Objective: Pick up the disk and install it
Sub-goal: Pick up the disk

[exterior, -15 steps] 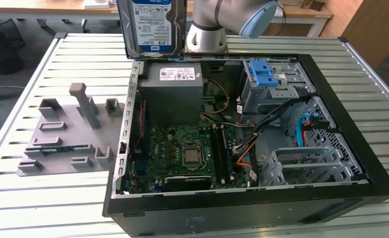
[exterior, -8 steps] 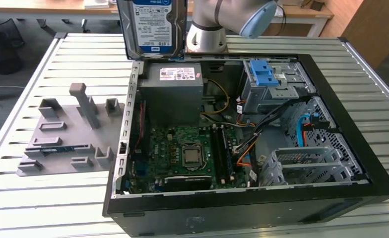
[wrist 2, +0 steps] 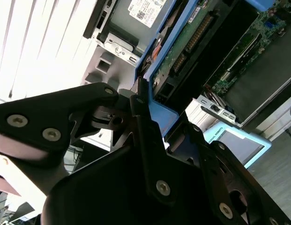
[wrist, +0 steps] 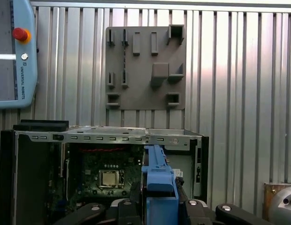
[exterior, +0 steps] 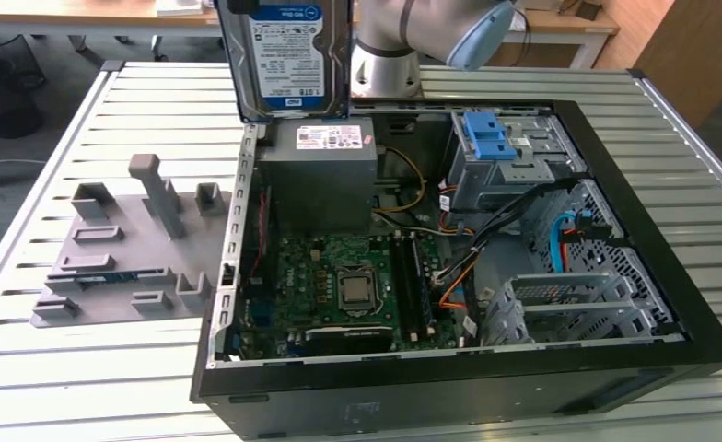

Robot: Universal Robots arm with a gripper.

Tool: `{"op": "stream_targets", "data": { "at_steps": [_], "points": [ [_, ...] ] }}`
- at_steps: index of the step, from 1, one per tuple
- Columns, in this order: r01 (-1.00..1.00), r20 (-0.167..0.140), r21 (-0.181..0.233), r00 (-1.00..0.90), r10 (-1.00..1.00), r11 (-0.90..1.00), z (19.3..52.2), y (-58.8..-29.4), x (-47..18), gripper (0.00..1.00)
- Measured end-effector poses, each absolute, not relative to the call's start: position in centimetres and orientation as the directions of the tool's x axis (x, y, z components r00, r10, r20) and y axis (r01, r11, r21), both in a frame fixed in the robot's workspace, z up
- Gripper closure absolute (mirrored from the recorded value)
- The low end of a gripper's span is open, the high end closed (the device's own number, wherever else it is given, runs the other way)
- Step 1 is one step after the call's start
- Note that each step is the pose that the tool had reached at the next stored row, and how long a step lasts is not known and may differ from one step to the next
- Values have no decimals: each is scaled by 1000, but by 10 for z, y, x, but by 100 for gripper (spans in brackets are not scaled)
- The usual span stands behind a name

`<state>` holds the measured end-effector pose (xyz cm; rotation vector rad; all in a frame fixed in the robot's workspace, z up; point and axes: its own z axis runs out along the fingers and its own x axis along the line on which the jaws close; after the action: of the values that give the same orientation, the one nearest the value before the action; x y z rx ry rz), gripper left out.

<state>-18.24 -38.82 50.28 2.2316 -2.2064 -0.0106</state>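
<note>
The disk [exterior: 285, 55], a silver drive with a white-and-blue label in a blue bracket, hangs upright above the back left corner of the open computer case [exterior: 459, 368]. In the second wrist view my gripper [wrist 2: 157, 119] is shut on the disk's blue bracket [wrist 2: 159, 117], with black fingers [wrist 2: 138, 117] on either side and the drive's green circuit board [wrist 2: 182, 47] showing beyond them. In the first wrist view the bracket [wrist: 158, 180] stands edge-on between the gripper [wrist: 159, 204], above the case's interior.
Inside the case sit a grey power-supply box [exterior: 324, 175], a motherboard [exterior: 349, 285], and a drive cage with a light-blue latch [exterior: 490, 138]. A grey fixture plate [exterior: 128, 249] lies on the slatted metal table [exterior: 41, 368] at the exterior view's left. A teach pendant [wrist: 14, 51] lies nearby.
</note>
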Motion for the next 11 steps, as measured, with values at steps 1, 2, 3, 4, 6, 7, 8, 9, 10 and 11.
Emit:
{"op": "stream_targets", "data": {
  "at_steps": [1, 2, 3, 4, 6, 7, 8, 9, 10, 11],
  "points": [
    [-1000, -2, 5, 11, -1000, -11, 503, -388, -182, 64],
    [-1000, -2, 4, 11, -1000, -11, 502, -388, -182, 64],
    [-1000, -2, 4, 11, -1000, -11, 502, -389, -181, 64],
    [-1000, -2, 4, 11, -1000, -11, 501, -389, -180, 64],
    [-1000, -2, 4, 11, -1000, -11, 500, -391, -180, 64],
    [-1000, -2, 4, 11, -1000, -11, 500, -391, -180, 64],
    [-1000, -2, 3, 11, -1000, -11, 500, -392, -179, 64],
    [-1000, -2, 3, 11, -1000, -11, 499, -393, -179, 64],
    [-1000, -2, 3, 11, -1000, -11, 499, -394, -179, 64],
    [-1000, -2, 3, 11, -1000, -11, 499, -395, -179, 64]
  ]
}}
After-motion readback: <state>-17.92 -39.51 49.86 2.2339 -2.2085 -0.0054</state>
